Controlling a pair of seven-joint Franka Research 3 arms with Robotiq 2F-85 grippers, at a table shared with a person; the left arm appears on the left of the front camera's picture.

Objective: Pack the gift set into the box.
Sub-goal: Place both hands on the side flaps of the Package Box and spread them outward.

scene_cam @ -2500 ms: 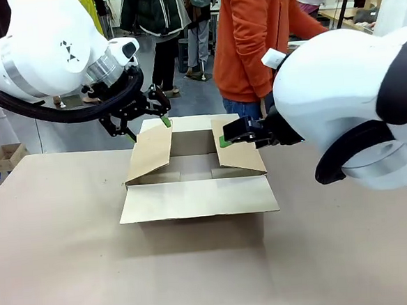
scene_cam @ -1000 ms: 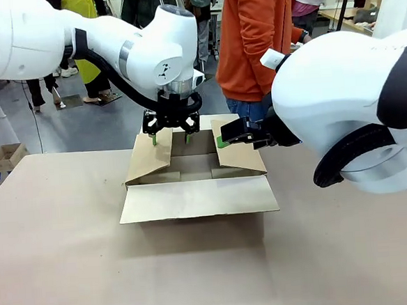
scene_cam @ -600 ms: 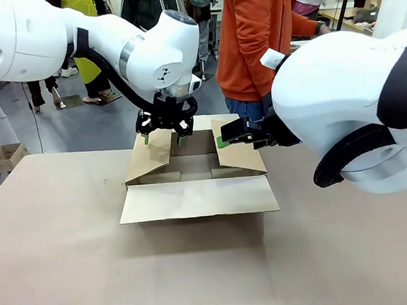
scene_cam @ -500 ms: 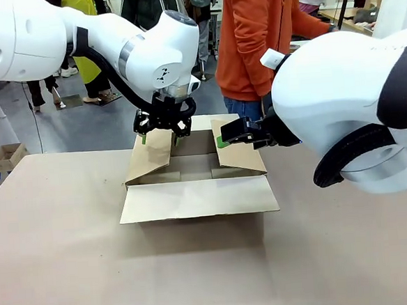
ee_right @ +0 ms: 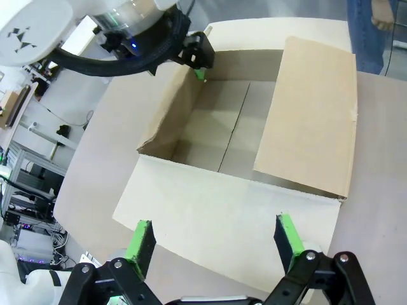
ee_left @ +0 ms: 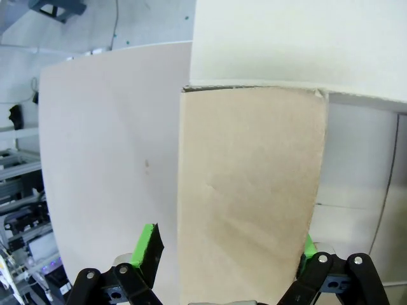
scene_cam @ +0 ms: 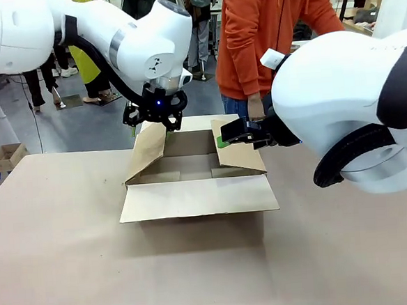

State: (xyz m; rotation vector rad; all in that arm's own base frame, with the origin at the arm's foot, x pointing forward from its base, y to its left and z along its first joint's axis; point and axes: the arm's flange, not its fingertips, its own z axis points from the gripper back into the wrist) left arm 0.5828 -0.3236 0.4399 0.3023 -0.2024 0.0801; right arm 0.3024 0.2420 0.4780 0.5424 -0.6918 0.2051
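Risk: left gripper (scene_cam: 150,126) stood astride flap (scene_cam: 148,153), jaws apart, unclamped; flap could fold inward over box (scene_cam: 200,198). Right gripper (ee_right: 213,235) also spread, holding nothing.

Box (scene_cam: 198,198) mid-table (scene_cam: 58,274), left hand (scene_cam: 149,127) astride its left flap (scene_cam: 148,155) — right hand (scene_cam: 224,139) over right flap (scene_cam: 241,155), person (scene_cam: 258,37) behind

From the front, the box's (scene_cam: 202,229) raised left flap (scene_cam: 146,153) partly hides the left gripper's (scene_cam: 151,128) fingertips and some of the floor inside, and the top edge cuts off the person's (scene_cam: 265,36) head.
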